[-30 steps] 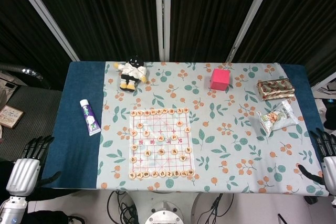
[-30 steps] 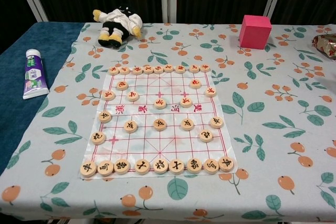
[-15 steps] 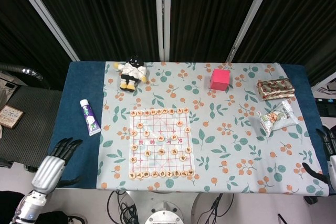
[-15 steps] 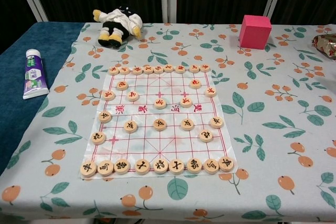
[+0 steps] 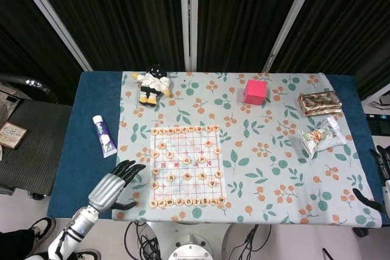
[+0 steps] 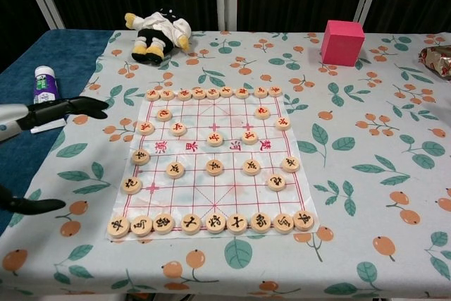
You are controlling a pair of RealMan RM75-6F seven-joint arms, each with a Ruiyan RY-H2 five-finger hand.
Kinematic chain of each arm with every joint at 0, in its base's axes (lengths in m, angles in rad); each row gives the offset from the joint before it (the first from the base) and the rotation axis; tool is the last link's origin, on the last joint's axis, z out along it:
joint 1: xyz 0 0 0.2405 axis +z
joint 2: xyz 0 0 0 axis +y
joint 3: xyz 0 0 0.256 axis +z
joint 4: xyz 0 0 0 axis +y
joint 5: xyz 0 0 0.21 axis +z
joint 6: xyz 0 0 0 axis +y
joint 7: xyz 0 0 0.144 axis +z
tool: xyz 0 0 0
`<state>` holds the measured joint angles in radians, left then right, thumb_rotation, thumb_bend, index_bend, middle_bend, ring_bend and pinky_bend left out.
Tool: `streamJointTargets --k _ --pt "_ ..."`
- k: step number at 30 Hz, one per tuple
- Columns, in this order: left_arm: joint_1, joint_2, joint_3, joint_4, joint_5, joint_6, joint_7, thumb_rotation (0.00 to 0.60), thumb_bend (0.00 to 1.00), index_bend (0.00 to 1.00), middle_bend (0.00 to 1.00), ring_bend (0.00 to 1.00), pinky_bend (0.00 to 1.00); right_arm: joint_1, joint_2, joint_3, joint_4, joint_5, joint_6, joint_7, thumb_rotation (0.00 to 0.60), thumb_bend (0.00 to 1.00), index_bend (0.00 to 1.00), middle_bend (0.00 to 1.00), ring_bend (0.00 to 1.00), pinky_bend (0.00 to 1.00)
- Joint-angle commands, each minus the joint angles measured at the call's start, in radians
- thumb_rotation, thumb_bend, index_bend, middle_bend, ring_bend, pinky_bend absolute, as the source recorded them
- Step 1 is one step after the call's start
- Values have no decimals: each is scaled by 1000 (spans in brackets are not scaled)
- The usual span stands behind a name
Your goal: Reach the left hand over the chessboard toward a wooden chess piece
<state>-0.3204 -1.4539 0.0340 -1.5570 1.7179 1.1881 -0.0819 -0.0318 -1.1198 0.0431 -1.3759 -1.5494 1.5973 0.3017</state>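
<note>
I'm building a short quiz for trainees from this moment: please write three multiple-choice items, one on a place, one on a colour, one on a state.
1. Where does the black-and-white plush toy lie?
A. Beyond the far edge of the white red-lined chessboard sheet
B. On the board's near row
C. Beside the pink cube

2. What colour is the cube-shaped box?
A. Green
B. Pink
C. Blue

3. How is the left hand?
A. Gripping a round wooden chess piece
B. Resting on the white and purple tube
C. Open, fingers apart, holding nothing

Answers:
1 A: the head view shows the toy on the floral tablecloth past the board's far row.
2 B: both views show it pink.
3 C: the spread fingers sit left of the board, off every round wooden chess piece and short of the white and purple tube.
</note>
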Motion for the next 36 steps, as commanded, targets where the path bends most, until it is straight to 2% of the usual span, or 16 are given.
streamJointTargets --k 1,6,9,17,27,36 --pt "-29 -40 -41 23 -47 -26 34 600 200 50 92 0 47 -2 1 0 3 0 4 4 600 75 0 0 0 0" --pt "-60 -96 -89 52 -126 -61 112 600 208 96 93 0 53 -6 3 1 10 2 8 12 600 75 0 0 0 0" --pt "-78 -126 -101 73 -155 -79 146 600 208 136 92 0 54 -7 4 1 15 6 4 16 600 75 0 0 0 0" --pt "-119 -186 -119 160 -173 -85 142 600 209 272 92 0 54 1 -1 1 20 8 -13 12 600 76 0 0 0 0" --pt "-149 -228 -110 230 -166 -68 68 600 208 398 92 0 50 8 -3 5 18 16 -26 1 600 78 0 0 0 0" --pt "-178 -266 -93 279 -169 -89 55 600 208 402 91 0 49 3 1 5 16 17 -20 1 600 78 0 0 0 0"
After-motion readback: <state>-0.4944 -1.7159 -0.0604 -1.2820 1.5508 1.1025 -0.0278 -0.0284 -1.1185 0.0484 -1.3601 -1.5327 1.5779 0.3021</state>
